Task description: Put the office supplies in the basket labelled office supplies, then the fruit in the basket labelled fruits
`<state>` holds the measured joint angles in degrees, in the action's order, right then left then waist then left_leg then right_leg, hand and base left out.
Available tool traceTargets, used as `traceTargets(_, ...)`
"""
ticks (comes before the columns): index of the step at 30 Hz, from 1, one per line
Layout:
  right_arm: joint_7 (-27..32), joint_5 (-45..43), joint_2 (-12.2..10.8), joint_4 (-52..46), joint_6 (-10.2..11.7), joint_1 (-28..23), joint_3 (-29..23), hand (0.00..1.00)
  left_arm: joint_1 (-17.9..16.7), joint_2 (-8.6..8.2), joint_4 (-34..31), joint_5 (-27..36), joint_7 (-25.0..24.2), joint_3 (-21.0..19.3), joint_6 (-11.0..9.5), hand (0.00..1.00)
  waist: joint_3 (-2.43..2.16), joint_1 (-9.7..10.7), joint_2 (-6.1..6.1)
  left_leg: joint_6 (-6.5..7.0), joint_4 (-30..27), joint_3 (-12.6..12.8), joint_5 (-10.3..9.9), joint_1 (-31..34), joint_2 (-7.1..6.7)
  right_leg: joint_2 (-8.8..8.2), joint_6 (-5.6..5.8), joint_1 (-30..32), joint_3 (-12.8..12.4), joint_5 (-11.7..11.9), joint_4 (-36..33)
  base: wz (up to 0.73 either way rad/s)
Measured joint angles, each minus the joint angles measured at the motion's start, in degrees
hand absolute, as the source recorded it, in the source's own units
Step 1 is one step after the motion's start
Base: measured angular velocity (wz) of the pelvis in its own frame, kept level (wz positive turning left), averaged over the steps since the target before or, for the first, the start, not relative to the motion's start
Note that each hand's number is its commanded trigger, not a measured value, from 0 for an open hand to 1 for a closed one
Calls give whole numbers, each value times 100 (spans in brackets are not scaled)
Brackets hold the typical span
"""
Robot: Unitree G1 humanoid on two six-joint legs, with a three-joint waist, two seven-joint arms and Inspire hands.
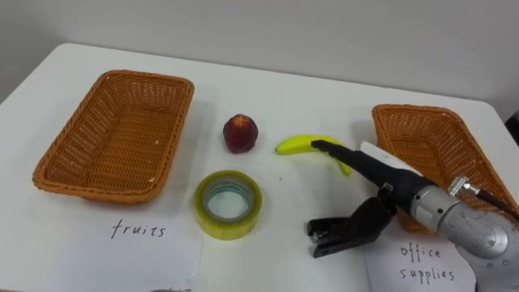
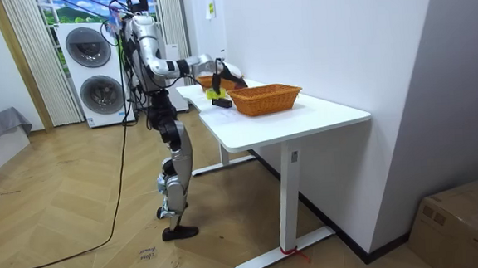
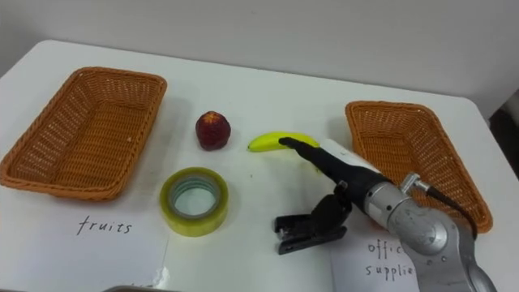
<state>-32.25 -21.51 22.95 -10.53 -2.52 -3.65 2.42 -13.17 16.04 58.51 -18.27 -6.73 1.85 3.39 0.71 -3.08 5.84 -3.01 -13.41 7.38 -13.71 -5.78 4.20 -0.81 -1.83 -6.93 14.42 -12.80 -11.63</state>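
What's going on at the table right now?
The robot stands at the long side of the white table, and nothing is sorted yet: both baskets hold nothing. Its right robot hand is stretched out with straight fingers, fingertips at the banana. A black stapler lies just below that hand. The red fruit and the tape roll lie apart from the hand, between the fruits basket on the left and the office-supplies basket on the right.

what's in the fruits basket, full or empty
Empty: the fruits basket shows bare wicker; the red fruit and banana lie on the table.
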Motion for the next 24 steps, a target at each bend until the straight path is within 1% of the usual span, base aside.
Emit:
traceTargets(1,86,0,-3,-81,0,-2,-26,0,-14,-9,-13,-7,2,-5,1,0,-10,14,0,0,-1,0,0,-9,0,0,0,2,1,1,0,0)
traceTargets(3,219,-11,-46,-233,1,-5,-155,0,-29,-53,-19,-34,2,-146,1,0,-21,8,-7,0,-1,1,0,-40,-1,-2,0,2,4,1,1,0)
traceTargets(5,314,-96,-55,-366,5,-5,-231,0,-57,-81,-19,-49,3,-196,1,0,-58,13,-14,0,-1,1,0,-53,-2,-2,1,-7,5,1,4,0)
traceTargets(9,544,-103,-82,-409,69,-5,-419,0,-89,-117,-21,-51,2,-276,-5,0,-59,20,-15,0,0,1,0,-92,-2,-2,0,-77,6,1,4,0)
traceTargets(12,663,-113,-96,-409,74,-5,-429,0,-93,-118,-21,-53,2,-283,-5,0,-58,30,-17,0,-3,0,0,-94,-1,-2,0,-100,5,1,-2,0)
traceTargets(14,744,-110,-98,-409,129,-6,-428,0,-98,-118,-21,-54,2,-283,-7,0,-57,13,-18,0,-7,0,0,-106,-2,-2,0,-90,4,1,-2,0)
traceTargets(17,801,-110,-97,-410,186,-6,-427,0,-99,-118,-38,-54,-3,-284,-10,0,-56,10,-16,0,-6,0,0,-141,-1,-2,1,-91,4,1,-2,0)
traceTargets(24,763,109,-96,-408,207,-6,-425,0,-145,-116,-117,-56,-20,-280,-55,0,-47,13,-37,0,-3,31,0,-138,3,-1,1,-115,-15,0,1,0)
